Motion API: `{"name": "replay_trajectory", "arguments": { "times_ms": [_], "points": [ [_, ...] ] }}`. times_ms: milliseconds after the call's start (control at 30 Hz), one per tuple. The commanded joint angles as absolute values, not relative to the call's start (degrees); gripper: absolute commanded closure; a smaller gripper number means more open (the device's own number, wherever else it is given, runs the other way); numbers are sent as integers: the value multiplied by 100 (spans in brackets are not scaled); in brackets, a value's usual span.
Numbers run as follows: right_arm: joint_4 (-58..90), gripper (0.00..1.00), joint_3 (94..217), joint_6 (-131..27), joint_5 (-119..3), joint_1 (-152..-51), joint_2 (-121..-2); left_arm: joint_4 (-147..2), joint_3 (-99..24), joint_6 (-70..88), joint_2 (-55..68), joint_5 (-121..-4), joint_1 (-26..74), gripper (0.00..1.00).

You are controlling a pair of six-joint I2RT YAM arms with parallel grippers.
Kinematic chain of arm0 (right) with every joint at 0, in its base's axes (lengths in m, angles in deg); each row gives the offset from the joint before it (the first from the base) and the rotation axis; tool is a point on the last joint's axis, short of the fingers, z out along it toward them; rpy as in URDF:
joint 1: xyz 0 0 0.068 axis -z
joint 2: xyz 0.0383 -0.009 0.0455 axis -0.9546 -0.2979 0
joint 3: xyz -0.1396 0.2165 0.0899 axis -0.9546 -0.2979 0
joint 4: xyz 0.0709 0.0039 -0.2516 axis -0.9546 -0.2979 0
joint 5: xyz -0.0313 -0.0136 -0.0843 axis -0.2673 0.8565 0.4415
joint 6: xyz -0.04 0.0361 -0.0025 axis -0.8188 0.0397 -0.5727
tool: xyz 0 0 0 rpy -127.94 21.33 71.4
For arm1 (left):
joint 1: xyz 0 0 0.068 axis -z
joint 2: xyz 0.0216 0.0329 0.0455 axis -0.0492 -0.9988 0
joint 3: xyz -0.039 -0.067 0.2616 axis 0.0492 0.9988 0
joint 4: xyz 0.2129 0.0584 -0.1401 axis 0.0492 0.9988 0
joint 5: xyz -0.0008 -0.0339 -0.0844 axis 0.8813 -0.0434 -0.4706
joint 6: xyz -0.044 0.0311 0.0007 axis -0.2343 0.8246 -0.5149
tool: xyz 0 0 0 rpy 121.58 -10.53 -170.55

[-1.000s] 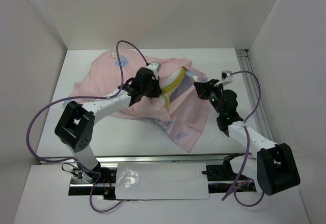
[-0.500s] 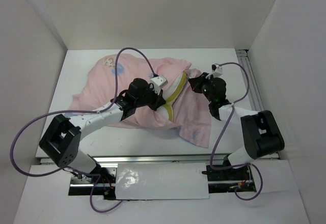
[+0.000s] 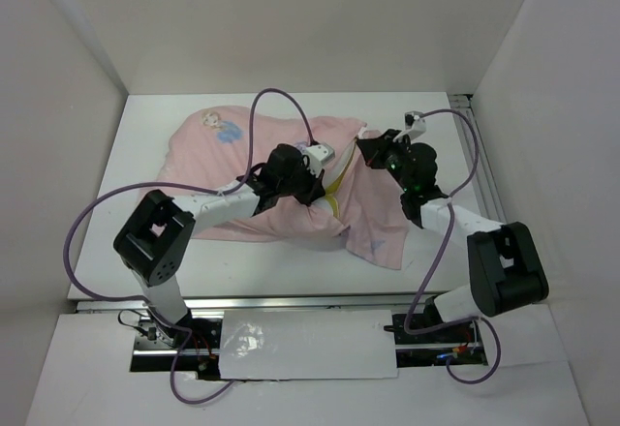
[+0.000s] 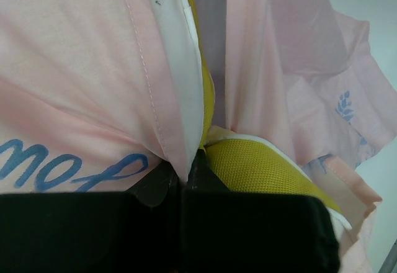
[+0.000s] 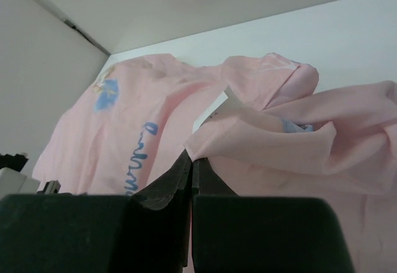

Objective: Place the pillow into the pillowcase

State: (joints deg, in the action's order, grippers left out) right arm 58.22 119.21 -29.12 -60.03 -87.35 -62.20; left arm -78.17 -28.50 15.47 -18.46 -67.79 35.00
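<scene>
Pillow sits mostly inside the pillowcase, just its yellow edge peeking out at the mouth, and with my left gripper and right gripper each pinching the hem, I reckon only that last edge needs covering.

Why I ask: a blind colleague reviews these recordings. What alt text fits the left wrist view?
Close-up of the left gripper shut on the hem of the pink pillowcase, its black body along the bottom edge. Beside the hem, the pillow shows its yellow edge through the opening; blue print marks the fabric at lower left.
</scene>
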Motion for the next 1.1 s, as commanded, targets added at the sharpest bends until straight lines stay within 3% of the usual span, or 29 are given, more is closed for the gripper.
{"name": "replay_trajectory", "arguments": {
  "times_ms": [0,200,300,467,600,700,733,767,800,867,967,1067],
  "points": [
    [7616,100,12674,-3010,-5525,-8243,-5489,-6337,-2537,1765,-2076,-6907,3638,100],
    [7080,100,13070,-2526,-7526,-8119,-5375,-5714,-3633,826,-2734,-6257,3638,100],
    [5638,100,13174,-2516,-8406,-8119,-5094,-5476,-4548,395,-3192,-5870,3638,100],
    [3705,100,13238,-3168,-7972,-8312,-5041,-5835,-5164,-19,-3377,-5974,3638,100],
    [3152,100,13148,-3220,-7416,-8190,-5330,-6012,-5069,-81,-2905,-6247,3638,77],
    [2827,99,13350,-3273,-7179,-8041,-5629,-6117,-4604,49,-2351,-6011,3769,67],
    [2591,95,13412,-3343,-7231,-8040,-5743,-6187,-4420,138,-1914,-5905,3874,59],
    [2475,71,13474,-3474,-7231,-7988,-5744,-6327,-4018,260,-1683,-5635,3936,50],
    [2396,55,13474,-3536,-7327,-7988,-5744,-6328,-3840,314,-1481,-5562,3997,43],
    [2203,31,13344,-3589,-7267,-7988,-5744,-6390,-3384,314,-935,-5561,4077,10],
    [1851,22,13132,-3590,-7038,-7988,-5428,-6451,-3031,245,-426,-5631,4139,6],
    [1552,19,12684,-3528,-7038,-8040,-5015,-6451,-2802,244,-152,-5693,4191,4]
  ]
}}
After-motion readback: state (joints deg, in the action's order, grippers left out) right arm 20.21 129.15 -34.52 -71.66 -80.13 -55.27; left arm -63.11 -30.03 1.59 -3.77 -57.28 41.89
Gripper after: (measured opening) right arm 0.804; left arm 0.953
